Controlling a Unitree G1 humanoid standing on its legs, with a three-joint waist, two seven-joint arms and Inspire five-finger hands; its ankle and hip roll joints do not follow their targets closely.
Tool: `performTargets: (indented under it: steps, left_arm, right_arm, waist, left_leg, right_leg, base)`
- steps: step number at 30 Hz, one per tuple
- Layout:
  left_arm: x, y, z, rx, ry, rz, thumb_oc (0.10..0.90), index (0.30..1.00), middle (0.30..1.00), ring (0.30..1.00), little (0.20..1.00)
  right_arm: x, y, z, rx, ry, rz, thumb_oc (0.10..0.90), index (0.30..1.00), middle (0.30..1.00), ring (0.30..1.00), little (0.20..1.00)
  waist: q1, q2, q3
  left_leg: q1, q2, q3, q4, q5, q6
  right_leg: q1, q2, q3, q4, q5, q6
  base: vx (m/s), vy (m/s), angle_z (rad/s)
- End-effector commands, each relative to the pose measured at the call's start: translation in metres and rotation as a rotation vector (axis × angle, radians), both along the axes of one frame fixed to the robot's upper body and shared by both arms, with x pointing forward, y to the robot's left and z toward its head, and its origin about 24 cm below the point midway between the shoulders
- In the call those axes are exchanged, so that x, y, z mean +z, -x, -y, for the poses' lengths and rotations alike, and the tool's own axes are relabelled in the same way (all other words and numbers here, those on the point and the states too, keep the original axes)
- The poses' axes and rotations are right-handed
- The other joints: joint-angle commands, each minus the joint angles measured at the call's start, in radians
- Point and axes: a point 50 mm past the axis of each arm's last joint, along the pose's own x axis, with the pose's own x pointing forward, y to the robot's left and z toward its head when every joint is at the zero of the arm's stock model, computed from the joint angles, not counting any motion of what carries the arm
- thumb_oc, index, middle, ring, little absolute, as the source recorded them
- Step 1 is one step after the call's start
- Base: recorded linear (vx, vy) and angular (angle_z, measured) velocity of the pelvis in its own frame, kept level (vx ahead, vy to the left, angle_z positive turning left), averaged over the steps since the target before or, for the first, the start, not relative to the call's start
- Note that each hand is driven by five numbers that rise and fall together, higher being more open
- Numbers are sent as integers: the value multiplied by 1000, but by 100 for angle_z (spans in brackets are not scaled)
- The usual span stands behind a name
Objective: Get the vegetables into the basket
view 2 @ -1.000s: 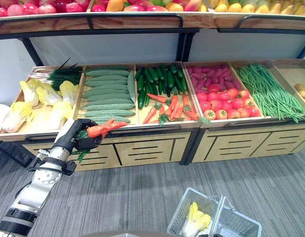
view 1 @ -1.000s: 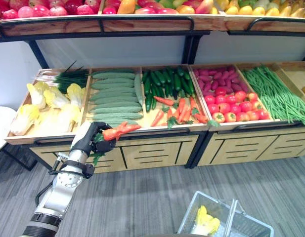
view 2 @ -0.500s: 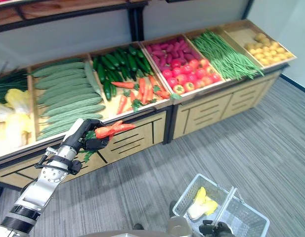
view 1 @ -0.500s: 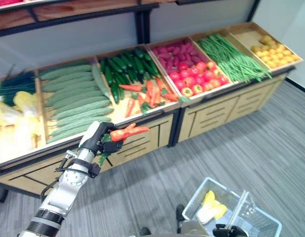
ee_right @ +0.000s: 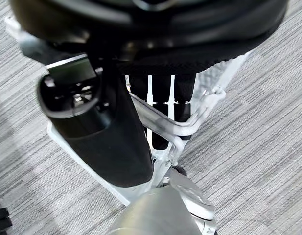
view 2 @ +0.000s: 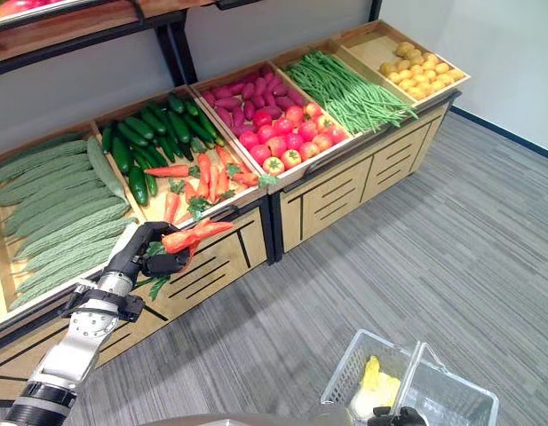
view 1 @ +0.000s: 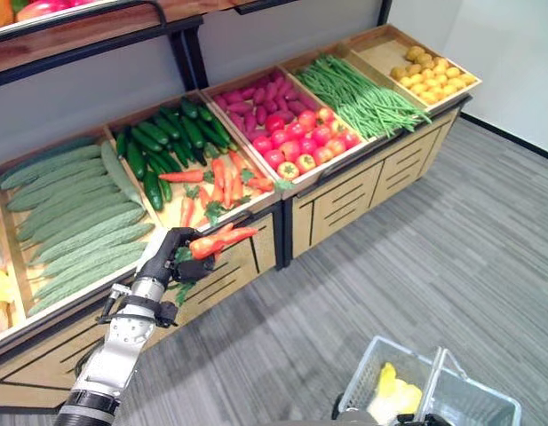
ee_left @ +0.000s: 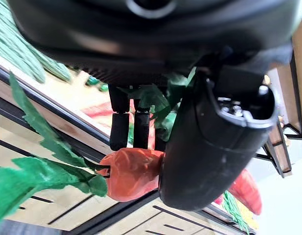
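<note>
My left hand (view 1: pixel 161 264) is shut on a bunch of orange carrots (view 1: pixel 222 240) with green leaves, held in the air just in front of the stand's front edge, near the carrot bin (view 1: pixel 213 180). In the left wrist view the fingers (ee_left: pixel 122 128) and thumb curl round the carrot (ee_left: pixel 131 172). A light blue-grey plastic basket (view 2: pixel 342 366) hangs low at the right over the floor, with a yellow-white leafy vegetable (view 1: pixel 391 389) inside. My right hand (ee_right: pixel 104 134) is shut on the basket handle (ee_right: pixel 192 121).
The wooden stand holds long pale green gourds (view 1: pixel 69 209), dark cucumbers (view 1: pixel 162 142), tomatoes (view 1: pixel 302 142), green beans (view 1: pixel 358 89) and yellow potatoes (view 1: pixel 429 73). A shelf (view 1: pixel 78 27) runs above. Grey floor (view 1: pixel 451 248) stretches to the right.
The camera has swung towards the right, so the stand has slid left in the view. My left hand still holds the carrots before the stand; the basket stays at the lower right.
</note>
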Motion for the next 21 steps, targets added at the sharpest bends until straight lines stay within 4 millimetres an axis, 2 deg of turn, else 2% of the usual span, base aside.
performTargets:
  steps: [1,2,3,4,5,6,7,8,10,12,14,16,17,21]
  left_arm:
    - [58,-14,-3,-16,16,282,400,300,300,300,300]
    - [55,-13,-5,-2,26,272,400,300,300,300,300]
    - [52,-11,-8,18,42,262,400,300,300,300,300]
    - [51,-9,-10,27,44,256,400,300,300,300,300]
    - [51,-9,-11,28,44,257,400,300,300,300,300]
    - [49,-8,-11,36,47,255,400,300,300,300,300]
    - [47,-6,-12,50,63,253,400,300,300,300,300]
    - [45,-4,-15,70,67,252,400,300,300,300,300]
    - [44,-2,-18,100,71,263,400,300,300,300,300]
    - [47,0,-20,106,60,280,400,300,300,300,300]
    - [51,0,-21,93,36,292,400,300,300,300,300]
    - [62,-5,-14,33,-8,312,400,300,300,300,300]
    - [62,-5,-14,33,-8,312,400,300,300,300,300]
    - [72,-12,-11,-2,-53,336,400,300,300,300,300]
  right_arm:
    - [-2,9,-2,48,7,-40,400,300,300,300,300]
    - [-2,8,-1,60,13,-39,400,300,300,300,300]
    - [0,3,2,84,29,-34,400,300,300,300,300]
    - [1,1,3,91,31,-32,400,300,300,300,300]
    - [1,1,3,92,31,-31,400,300,300,300,300]
    - [1,0,4,96,33,-32,400,300,300,300,300]
    - [2,0,7,97,40,-32,400,300,300,300,300]
    - [3,0,8,92,41,-33,400,300,300,300,300]
    - [3,-1,9,57,39,-18,400,300,300,300,300]
    - [5,-5,11,36,43,11,400,300,300,300,300]
    - [6,-15,9,77,37,32,400,300,300,300,300]
    - [7,-21,8,114,42,50,400,300,300,300,300]
    - [7,-21,8,114,42,50,400,300,300,300,300]
    - [9,-33,4,126,40,96,400,300,300,300,300]
  waist:
    - [-1,-41,-49]
    - [1,-47,-43]
    - [14,-56,-23]
    - [29,-61,-9]
    - [28,-61,-9]
    - [42,-65,4]
    - [57,-70,18]
    - [66,-73,20]
    - [73,-85,17]
    - [80,-83,23]
    - [84,-79,29]
    - [71,-68,39]
    - [71,-68,39]
    - [62,-66,53]
  left_leg:
    - [-19,-3,-23,47,-106,-38]
    - [-29,14,-24,84,-107,-47]
    - [-74,62,-56,226,-84,-77]
    - [-110,85,-102,322,-53,-97]
    - [-115,89,-103,331,-55,-99]
    - [-151,99,-164,412,-30,-108]
    - [-184,85,-247,467,-10,-110]
    - [-193,55,-314,443,-27,-98]
    - [-205,0,-381,339,-61,-62]
    - [-219,-28,-460,261,-85,-55]
    - [-222,-42,-471,289,-129,-33]
    - [-220,-56,-426,303,-184,-1]
    - [-220,-56,-426,303,-184,-1]
    - [-218,-80,-357,334,-234,44]
  right_leg:
    - [-40,-19,108,45,-74,69]
    - [-39,-11,112,48,-87,61]
    - [-29,15,131,54,-117,33]
    - [-22,34,149,53,-130,14]
    - [-23,37,148,52,-131,11]
    - [-17,50,164,48,-135,-4]
    - [-16,60,183,43,-136,-11]
    - [-20,62,207,31,-133,-4]
    - [-38,49,243,4,-99,8]
    - [-61,40,283,18,-84,20]
    - [-86,40,334,36,-81,28]
    - [-98,13,359,44,-53,50]
    - [-98,13,359,44,-53,50]
    - [-147,-9,431,67,3,76]
  base:
    - [154,-308,-6]
    - [211,-412,-9]
    - [222,-424,-10]
    - [157,-323,-17]
    - [91,-181,-43]
    - [65,-94,-70]
    - [102,-46,-77]
    - [80,55,-62]
    - [13,168,-81]
    - [-11,225,-73]
    - [3,283,-49]
    - [-19,427,-96]
    - [-34,429,-76]
    - [-53,344,-32]
